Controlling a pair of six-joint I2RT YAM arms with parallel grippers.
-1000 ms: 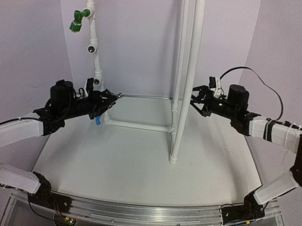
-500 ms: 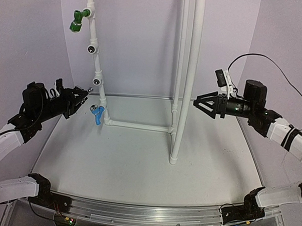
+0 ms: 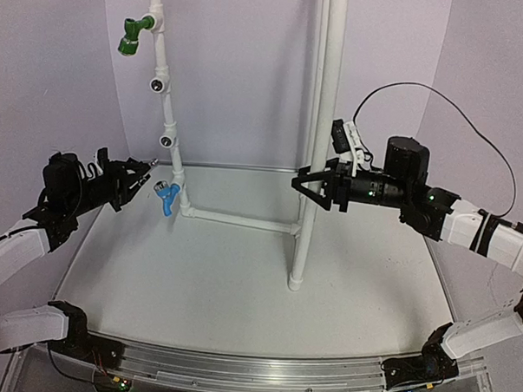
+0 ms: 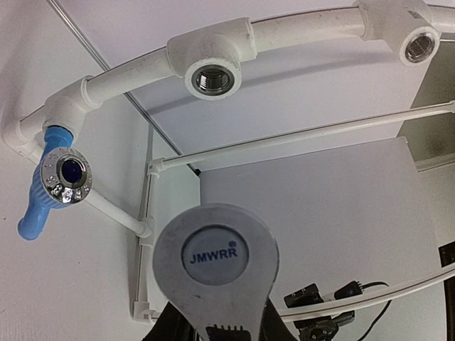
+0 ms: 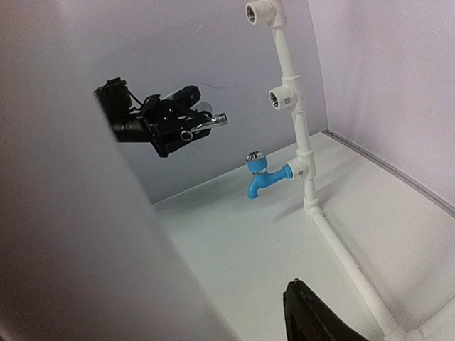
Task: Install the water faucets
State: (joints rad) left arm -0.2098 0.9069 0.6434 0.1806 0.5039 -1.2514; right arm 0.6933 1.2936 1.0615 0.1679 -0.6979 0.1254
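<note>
Where the left gripper's [image 3: 145, 167] fingers meet, they are clamped on the silver faucet [image 4: 215, 261], whose round chrome handle fills the lower part of the left wrist view (a blue badge sits at its middle). The right wrist view shows the faucet's short stem sticking out of the jaws toward the slanting white pipe [image 3: 165, 88], near it but not touching. On that pipe the blue faucet [image 3: 166, 197] sits in the lowest fitting, spout down, just below and beside the held one. Above it are two tee fittings [image 4: 213, 68] with bare threaded mouths, and the green faucet [image 3: 132, 36] is at the top.

The right gripper [image 3: 310, 191] has its fingers spread either side of the tall upright pipe [image 3: 325, 95] in the middle of the table [image 3: 197, 284]. Whether they press on the pipe I cannot tell; the right wrist view gives only a blurred pale surface close at its left and one dark finger [image 5: 313, 318] at the bottom. Both arms reach in from the table's sides, well apart.
</note>
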